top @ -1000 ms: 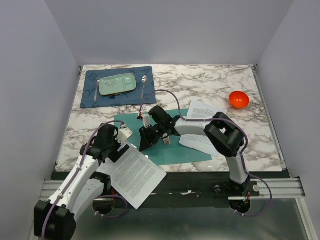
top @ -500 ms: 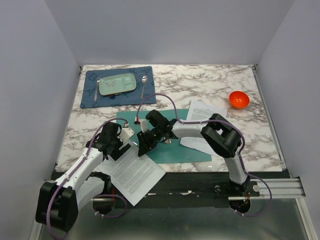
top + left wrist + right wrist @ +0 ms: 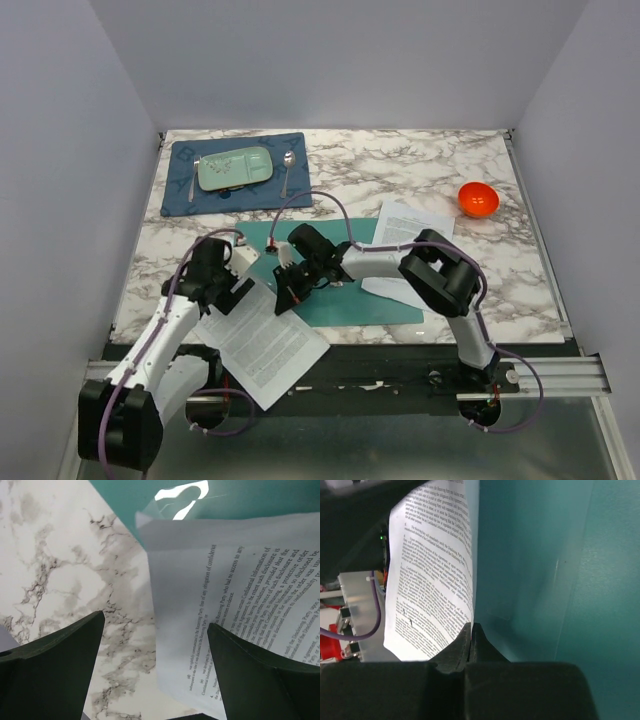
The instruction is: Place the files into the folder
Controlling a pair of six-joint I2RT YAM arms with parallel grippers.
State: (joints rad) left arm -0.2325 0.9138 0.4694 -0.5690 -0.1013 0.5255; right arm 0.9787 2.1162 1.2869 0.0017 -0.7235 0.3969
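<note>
Marble-patterned bench, enclosed by plain grey walls, formed the inspected area. We found the folder lying flat at the middle of the bench, toward the near edge, its teal face up. In the left wrist view a clear glossy layer showed at its corner.

One printed sheet lay askew at the folder's near-left corner. Its far corner rested on the teal surface and its near part hung over the front edge of the bench. A second sheet lay to the right, partly hidden beneath the right arm, and it appeared to overlap the folder's right end.

The right tool was closed tight, fingertips together. In its own camera the printed sheet's edge ran straight into the seam between them, so we recorded it as pinching that sheet at the edge, directly over the folder.

The left tool stood at its widest, gripping nothing. Its two dark fingers straddled the left edge of the printed sheet, one over bare marble and one over the text. We could not tell whether the fingers touched the paper.

Farther back on the left lay a dark blue placemat carrying a pale green tray, with a spoon beside it. An orange bowl sat well apart at the far right.
</note>
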